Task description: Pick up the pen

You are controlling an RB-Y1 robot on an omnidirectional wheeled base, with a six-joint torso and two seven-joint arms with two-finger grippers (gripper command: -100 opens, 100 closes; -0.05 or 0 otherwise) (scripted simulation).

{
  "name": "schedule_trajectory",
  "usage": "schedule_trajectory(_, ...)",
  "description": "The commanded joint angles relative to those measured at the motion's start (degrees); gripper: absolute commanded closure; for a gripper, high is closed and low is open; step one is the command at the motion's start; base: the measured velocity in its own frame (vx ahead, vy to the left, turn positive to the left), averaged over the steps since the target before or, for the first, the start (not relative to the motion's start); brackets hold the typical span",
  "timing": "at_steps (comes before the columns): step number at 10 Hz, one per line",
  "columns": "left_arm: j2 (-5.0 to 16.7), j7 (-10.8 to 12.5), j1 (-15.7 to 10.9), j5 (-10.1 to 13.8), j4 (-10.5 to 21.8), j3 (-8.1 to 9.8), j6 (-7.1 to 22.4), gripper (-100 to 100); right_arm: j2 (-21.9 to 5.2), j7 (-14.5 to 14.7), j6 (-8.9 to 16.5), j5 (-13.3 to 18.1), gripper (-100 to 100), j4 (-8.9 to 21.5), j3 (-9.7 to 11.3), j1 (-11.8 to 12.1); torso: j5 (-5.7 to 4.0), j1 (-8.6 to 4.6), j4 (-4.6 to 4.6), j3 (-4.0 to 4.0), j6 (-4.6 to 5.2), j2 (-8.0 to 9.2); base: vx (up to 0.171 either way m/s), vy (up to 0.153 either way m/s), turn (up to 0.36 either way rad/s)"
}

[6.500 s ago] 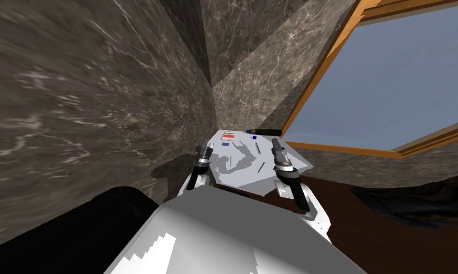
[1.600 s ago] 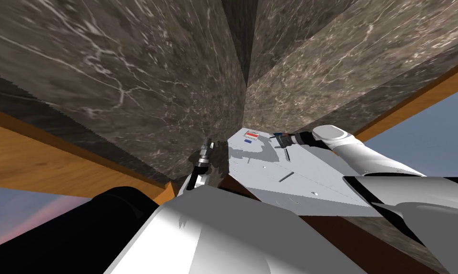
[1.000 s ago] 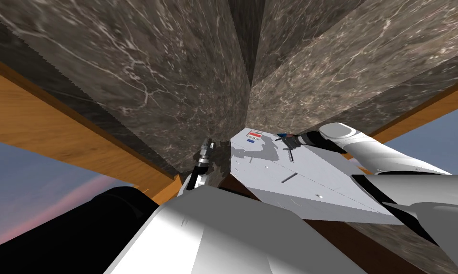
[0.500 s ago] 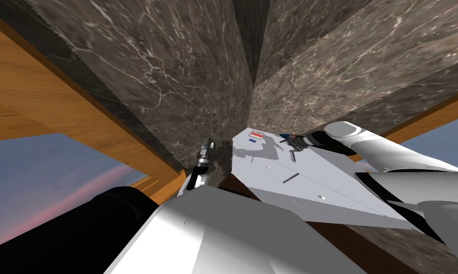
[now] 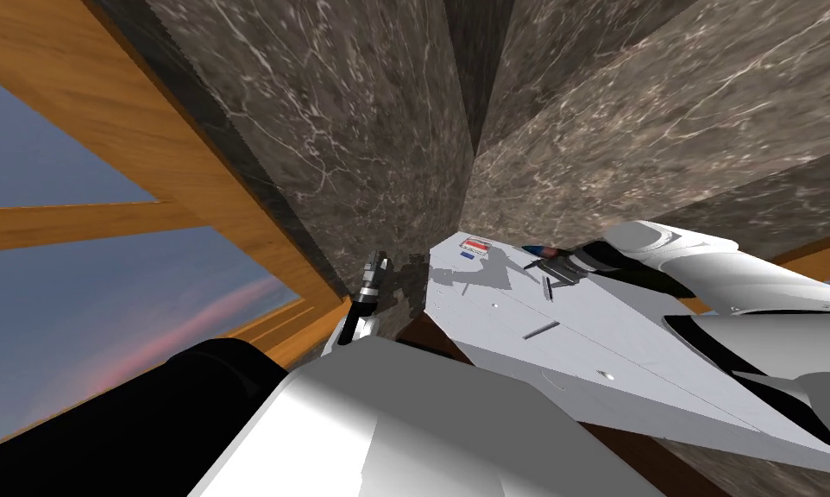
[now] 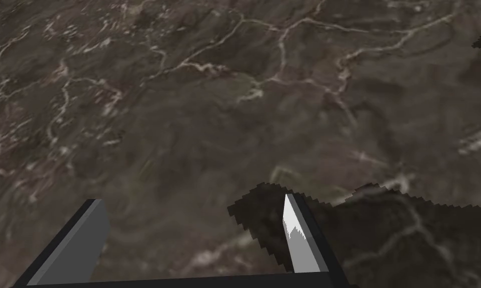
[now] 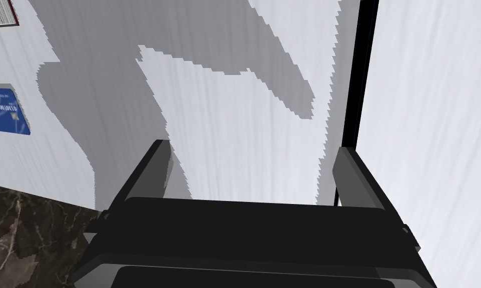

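The pen (image 5: 540,250) is thin and dark and lies on a white top, nearer than the bottle at the far edge. My right gripper (image 5: 550,283) hangs over that top right beside the pen, pointing down. In the right wrist view the right gripper (image 7: 251,147) is open, with the bare white top (image 7: 234,125) under its fingers, the black pen by the right one and nothing between them. My left gripper (image 5: 374,269) is off the top's left side, and in its own view the left gripper (image 6: 192,200) stands open against the marble wall.
Dark marble walls (image 5: 361,129) meet in a corner right behind the white top. A red and white book (image 5: 476,244) and a blue bank card lie near the top's far left corner. A wooden window frame (image 5: 146,129) is on the left.
My head view has swung, bringing the left window into sight. Since 6.5 s ago my right arm has reached across the white top to the pen; it has shifted little lately. The left arm is still.
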Motion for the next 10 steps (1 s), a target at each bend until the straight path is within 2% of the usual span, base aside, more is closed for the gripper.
schedule_trajectory(1,0.0,0.0,0.0,0.0,0.0,0.00,0.0,0,0.5,2.8,-1.6,1.9,-100,2.9,1.2,-2.4,0.00,0.00,0.00,0.00,0.00,0.00,-0.059,0.017,0.044)
schedule_trajectory(3,0.0,0.0,0.0,0.0,0.0,0.01,0.0,0,0.5,2.8,-1.6,1.9,-100,5.0,1.2,-2.4,0.01,0.00,-0.01,-0.06,0.06,-0.13,-0.013,0.010,-0.032)
schedule_trajectory(6,0.0,0.0,0.0,0.0,0.0,0.00,0.0,0,0.0,6.0,-6.8,6.3,-100,9.3,4.1,-3.8,0.01,0.03,-0.03,-0.09,0.01,-0.15,-0.046,0.015,0.171)
schedule_trajectory(7,0.0,0.0,0.0,0.0,0.0,0.00,0.0,0,0.0,6.0,-7.3,6.3,-100,9.3,4.1,-3.8,0.02,0.04,-0.01,-0.04,0.02,-0.08,-0.043,0.011,0.043)
schedule_trajectory(9,0.0,0.0,0.0,0.0,0.0,0.01,0.0,0,-0.1,7.3,-11.1,8.1,-100,11.1,5.4,-4.3,0.02,0.00,-0.02,-0.08,0.02,-0.16,-0.025,0.011,0.086)
schedule_trajectory(10,0.0,0.0,0.0,0.0,0.0,0.01,0.0,0,-0.1,7.3,-11.2,8.1,-100,11.1,5.4,-4.3,0.00,-0.01,-0.03,-0.09,0.04,-0.17,-0.017,0.009,0.043)
